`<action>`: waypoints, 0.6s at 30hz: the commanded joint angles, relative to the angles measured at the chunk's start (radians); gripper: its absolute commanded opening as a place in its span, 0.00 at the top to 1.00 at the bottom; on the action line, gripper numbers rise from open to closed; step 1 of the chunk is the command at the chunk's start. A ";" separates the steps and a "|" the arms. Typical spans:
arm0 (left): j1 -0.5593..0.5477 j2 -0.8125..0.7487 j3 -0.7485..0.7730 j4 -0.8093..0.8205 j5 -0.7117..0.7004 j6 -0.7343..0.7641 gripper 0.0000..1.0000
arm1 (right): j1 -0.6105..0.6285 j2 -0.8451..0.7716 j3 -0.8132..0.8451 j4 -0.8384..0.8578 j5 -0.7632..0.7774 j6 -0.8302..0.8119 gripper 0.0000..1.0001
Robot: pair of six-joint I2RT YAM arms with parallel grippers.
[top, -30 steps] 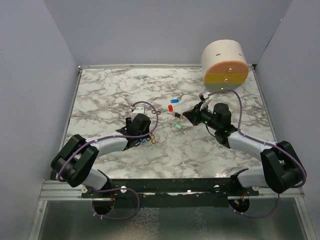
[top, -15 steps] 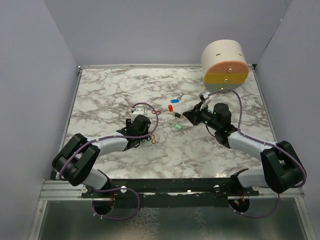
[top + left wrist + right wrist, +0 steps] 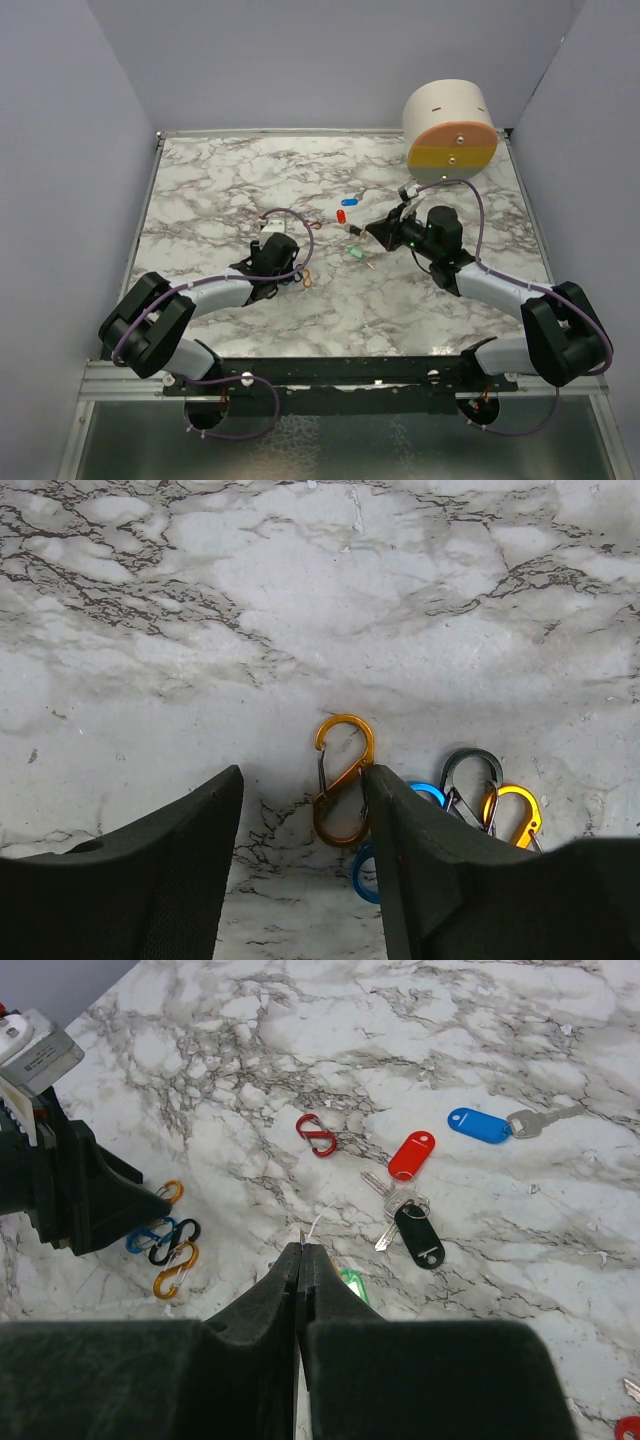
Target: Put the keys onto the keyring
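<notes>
Two grippers sit over the marble table [image 3: 215,180], the left low and the right higher. The left gripper [image 3: 305,790] is down at the keyring [image 3: 465,790], its jaws partly apart and clamping nothing. One orange clip [image 3: 343,778] of the bunch lies flat in the gap, right against the inner face of one finger [image 3: 430,880]. The blue, black and second orange loops lie outside that finger and are partly hidden by it. From above, the keyring lies left of the table's middle, at the tip of the left gripper. The right gripper [image 3: 300,1252] is closed tight, its fingers meeting with no gap. A thin pale sliver pokes from its tip, and I cannot tell whether it is gripped or what it is. This gripper points left over the centre of the table, well apart from the keyring. The keys [image 3: 400,1200] lie loose near the middle, none of them on the keyring. The blue key [image 3: 480,1125] is farthest back, with the red key [image 3: 411,1154] just nearer. The black key [image 3: 418,1232] touches a small cluster of bare metal shafts, and the green key [image 3: 352,1285] is half hidden behind the right fingers. A lone red clip [image 3: 318,1133] lies apart from the bunch, between it and the keys. A beige drum [image 3: 450,125] with an orange, yellow and grey face stands in the far right corner.
</notes>
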 commanded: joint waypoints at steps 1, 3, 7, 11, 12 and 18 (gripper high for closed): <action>-0.006 -0.016 -0.013 -0.024 0.009 -0.008 0.48 | 0.007 0.007 0.015 0.032 -0.023 0.006 0.99; -0.005 -0.008 -0.010 -0.023 0.014 -0.007 0.49 | 0.007 0.004 0.016 0.030 -0.021 0.006 0.99; -0.006 0.010 -0.002 -0.021 0.026 -0.002 0.57 | 0.007 0.004 0.016 0.029 -0.018 0.006 0.99; -0.006 0.016 0.000 -0.019 0.037 0.003 0.68 | 0.007 0.005 0.016 0.029 -0.018 0.004 0.99; -0.006 0.015 0.001 -0.017 0.040 0.005 0.73 | 0.007 0.007 0.015 0.030 -0.018 0.004 0.99; -0.006 0.017 0.008 -0.006 0.052 0.013 0.98 | 0.007 0.013 0.019 0.029 -0.024 0.002 0.99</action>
